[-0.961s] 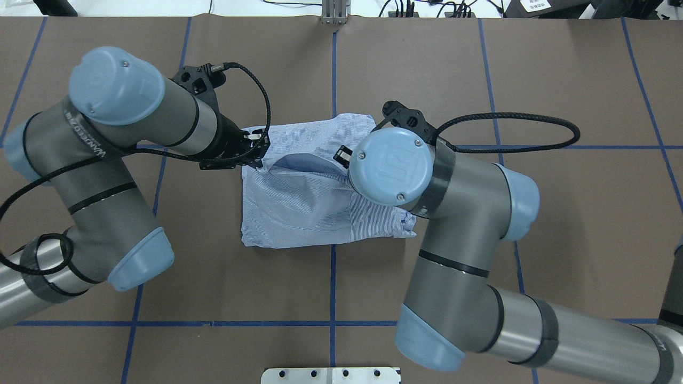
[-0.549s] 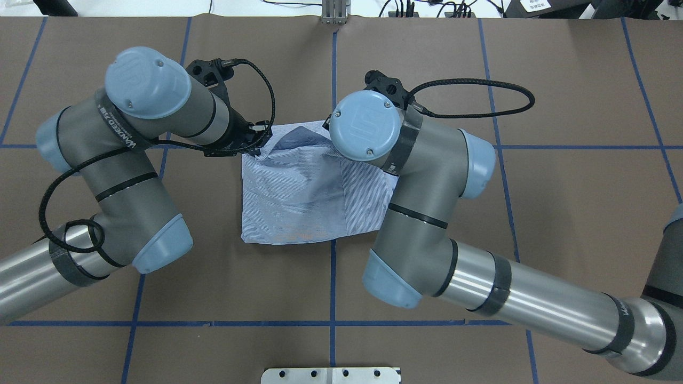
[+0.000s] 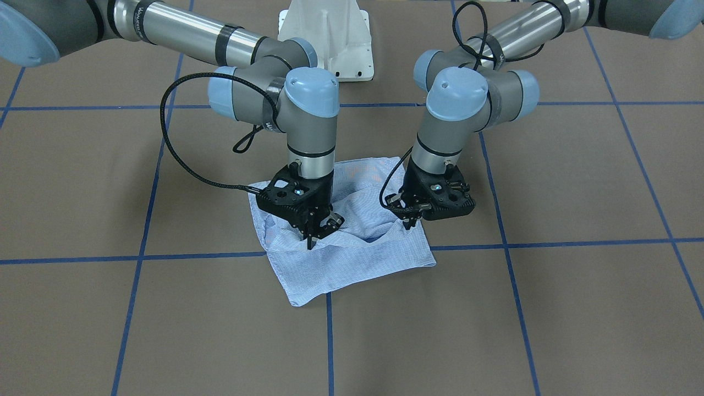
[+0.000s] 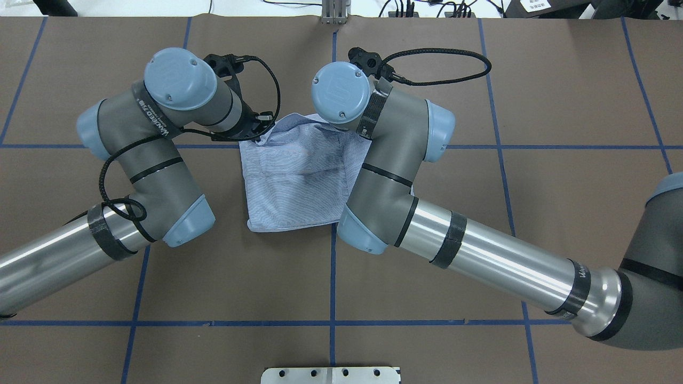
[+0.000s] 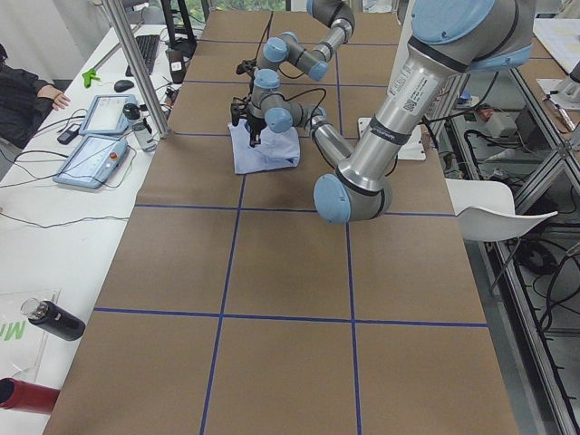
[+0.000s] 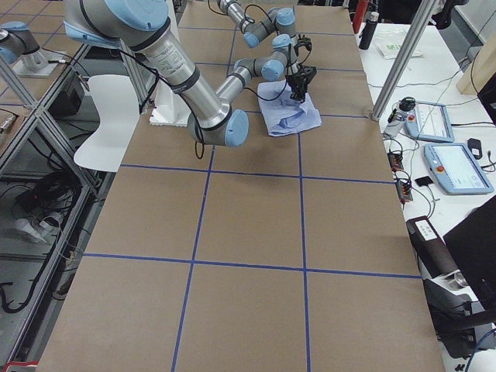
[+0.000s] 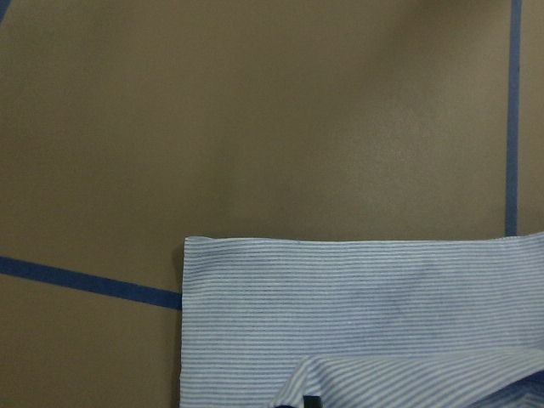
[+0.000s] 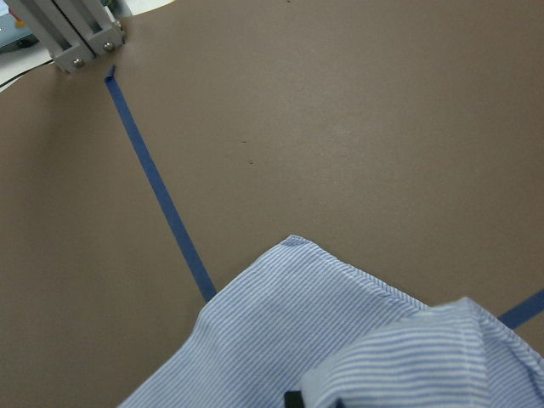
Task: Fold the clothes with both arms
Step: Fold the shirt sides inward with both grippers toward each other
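The light blue-and-white striped shirt [image 4: 299, 176] lies folded into a small rectangle at the middle of the brown table; it also shows in the front view [image 3: 357, 264]. My left gripper [image 4: 262, 136] [image 3: 410, 221] is shut on the top layer's corner at the shirt's far left. My right gripper [image 3: 311, 239] is shut on the same layer's other end and holds it slightly raised; in the overhead view its wrist hides it. Between the two the lifted edge sags. Both wrist views show striped cloth [image 7: 357, 297] [image 8: 280, 340] at the bottom edge.
The white pedestal base [image 3: 324, 38] stands at the robot's side. A metal post [image 4: 333, 10] is at the table's far edge and a metal plate [image 4: 331, 375] at the near edge. Blue tape lines [image 4: 333, 277] grid the table. Tablets [image 5: 91, 154] lie on the operators' bench.
Both arms moved away from the robot toward the table's far side, carrying the gripped shirt layer with them. The raised fold has flattened over the shirt, and the bundle has become narrower.
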`<state>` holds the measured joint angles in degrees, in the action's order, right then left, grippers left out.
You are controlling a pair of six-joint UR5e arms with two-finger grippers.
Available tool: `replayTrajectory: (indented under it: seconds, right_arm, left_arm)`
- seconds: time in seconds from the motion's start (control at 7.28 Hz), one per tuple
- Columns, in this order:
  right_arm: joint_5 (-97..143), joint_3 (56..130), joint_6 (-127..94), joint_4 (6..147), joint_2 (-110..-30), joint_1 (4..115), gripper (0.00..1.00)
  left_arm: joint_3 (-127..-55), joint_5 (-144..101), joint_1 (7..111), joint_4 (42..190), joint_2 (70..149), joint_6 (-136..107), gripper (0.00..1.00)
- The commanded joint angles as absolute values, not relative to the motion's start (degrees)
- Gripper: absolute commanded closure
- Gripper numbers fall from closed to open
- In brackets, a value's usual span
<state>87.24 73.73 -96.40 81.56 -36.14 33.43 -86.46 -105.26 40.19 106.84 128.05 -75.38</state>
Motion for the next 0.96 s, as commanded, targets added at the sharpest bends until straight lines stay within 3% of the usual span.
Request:
replayTrajectory:
  seconds: [0.0, 0.14, 0.27, 0.55, 0.82]
  right_arm:
    - [87.4, 68.3, -94.4, 78.8, -33.7, 33.9, 0.84]
    - [87.5, 66.9, -89.8, 78.5, -33.3, 34.4, 0.01]
    - [90.8, 66.9, -88.3, 78.5, -33.0, 36.2, 0.00]
    - [102.0, 66.9, -84.4, 80.8, -31.0, 40.9, 0.00]
    - [108.8, 67.8, -77.0, 85.5, -31.1, 44.1, 0.00]
  left_arm:
    - [-84.6, -105.3, 40.5, 107.8, 128.3, -73.7, 1.00]
    - [-84.6, -105.4, 42.0, 109.0, 128.2, -70.4, 1.00]
    - [-84.6, -105.8, 43.1, 110.0, 128.0, -69.5, 0.01]
    - [-85.1, -114.4, 46.9, 110.0, 127.6, -62.9, 0.00]
    - [-93.6, -120.3, 50.3, 109.1, 120.0, -54.1, 0.00]
